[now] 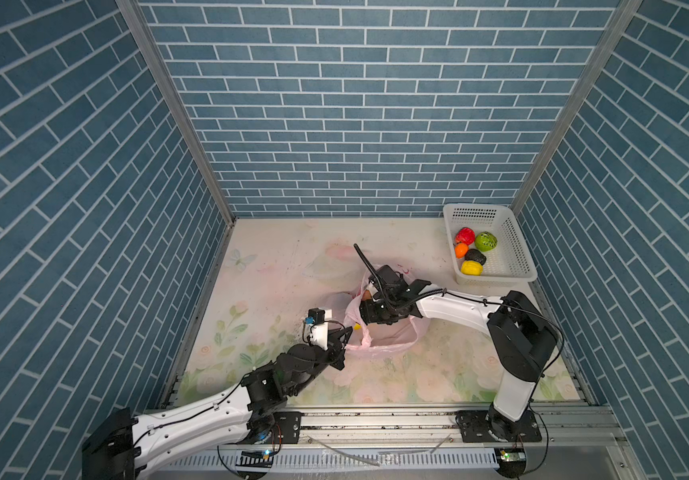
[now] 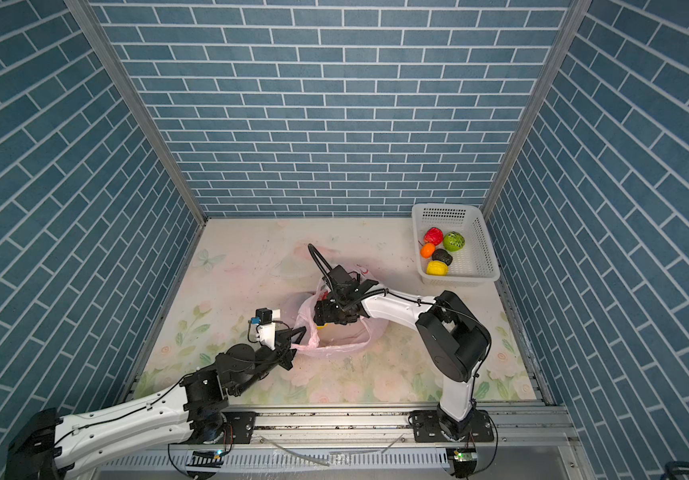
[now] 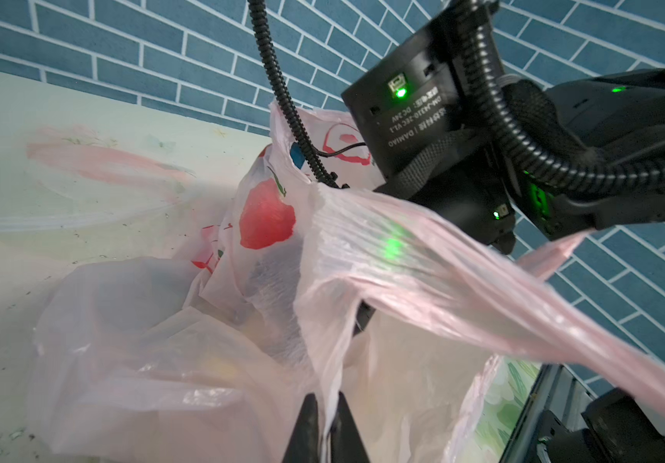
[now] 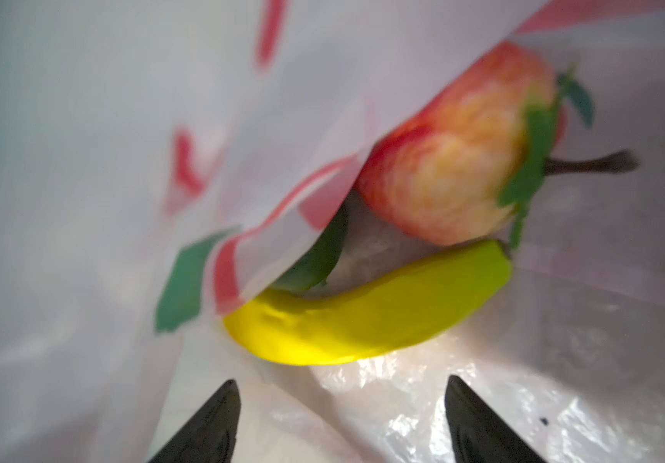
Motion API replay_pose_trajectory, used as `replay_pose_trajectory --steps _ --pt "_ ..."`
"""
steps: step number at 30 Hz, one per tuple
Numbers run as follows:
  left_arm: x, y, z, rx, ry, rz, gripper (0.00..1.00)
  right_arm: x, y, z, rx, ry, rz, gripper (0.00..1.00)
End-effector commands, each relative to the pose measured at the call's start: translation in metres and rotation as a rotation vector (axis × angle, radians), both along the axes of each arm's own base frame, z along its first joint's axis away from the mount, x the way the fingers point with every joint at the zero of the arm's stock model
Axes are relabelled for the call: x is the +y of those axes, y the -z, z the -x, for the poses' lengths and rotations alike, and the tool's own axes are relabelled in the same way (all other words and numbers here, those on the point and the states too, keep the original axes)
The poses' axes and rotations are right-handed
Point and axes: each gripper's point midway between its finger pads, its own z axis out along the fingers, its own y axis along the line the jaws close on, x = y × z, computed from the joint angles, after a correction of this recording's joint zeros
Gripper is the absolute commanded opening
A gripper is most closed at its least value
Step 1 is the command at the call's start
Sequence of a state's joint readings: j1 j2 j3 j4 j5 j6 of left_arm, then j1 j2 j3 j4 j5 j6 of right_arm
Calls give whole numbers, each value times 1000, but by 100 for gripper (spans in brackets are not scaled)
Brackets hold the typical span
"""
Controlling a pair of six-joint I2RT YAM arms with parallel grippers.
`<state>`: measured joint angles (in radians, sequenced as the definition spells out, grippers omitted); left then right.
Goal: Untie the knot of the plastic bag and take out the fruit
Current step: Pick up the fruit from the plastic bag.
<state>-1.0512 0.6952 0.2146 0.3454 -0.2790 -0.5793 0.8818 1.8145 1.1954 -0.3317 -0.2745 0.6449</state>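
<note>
**Plastic bag** (image 1: 376, 348): pale pink translucent film with red fruit prints. It lies on the floral counter (image 1: 276, 266), lower centre of the frame in both top views. The mouth is open. The knot is not visible anywhere and is judged undone.

**Left fingers** (image 3: 307, 433): all but closed, pinching a fold of film at the bag's rim. The pinch holds the mouth up and taut.

**Right fingers** (image 4: 479, 429): spread wide and empty, reaching inside the bag. They point at the banana and stop short of touching it.

**Contents remaining:**
- Banana (image 4: 366, 312), yellow shading to green.
- Apple (image 4: 455, 148), red and yellow with a leaf and a dark stem, touching the banana.
- A dark green shape under a flap of film, which cannot be identified.

**Already out:** five pieces sit in the white basket (image 1: 515, 245) at the right of the frame.
- Red fruit (image 1: 464, 236)
- Green fruit (image 1: 485, 241)
- Orange fruit (image 1: 461, 249)
- Dark fruit (image 1: 475, 257)
- Yellow fruit (image 1: 472, 268)

**Step in hand:** taking out the fruit, judged well advanced.

**Next move:** the right fingers need to straddle the banana's middle, close on it and lift it out through the mouth. The left pinch should hold the bag open meanwhile. The overhanging flap could get caught in the grasp.
</note>
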Motion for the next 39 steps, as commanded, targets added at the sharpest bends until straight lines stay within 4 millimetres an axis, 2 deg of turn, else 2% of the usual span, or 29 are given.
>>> replay_pose_trajectory --steps 1,7,13,19,26,31,39 --pt "2 -30 -16 -55 -54 57 10 4 -6 25 38 -118 -15 80" --pt "-6 -41 -32 -54 -54 115 9 9 7 19 -9 -122 95 80" --pt "-5 -43 -34 -48 -56 128 9 15 0 -1 -40 -22 106 80" --pt "-2 -34 -31 -28 -48 121 8 6 -13 -37 -72 195 14 80" --pt "-8 -35 -28 -22 -12 121 8 -10 -25 -81 -180 412 -44 80" --pt "-14 -32 -25 -6 23 128 8 -9 -18 -102 -203 480 -50 79" --pt "-13 -29 -23 3 28 138 8 -2 2 -120 -225 521 -42 78"
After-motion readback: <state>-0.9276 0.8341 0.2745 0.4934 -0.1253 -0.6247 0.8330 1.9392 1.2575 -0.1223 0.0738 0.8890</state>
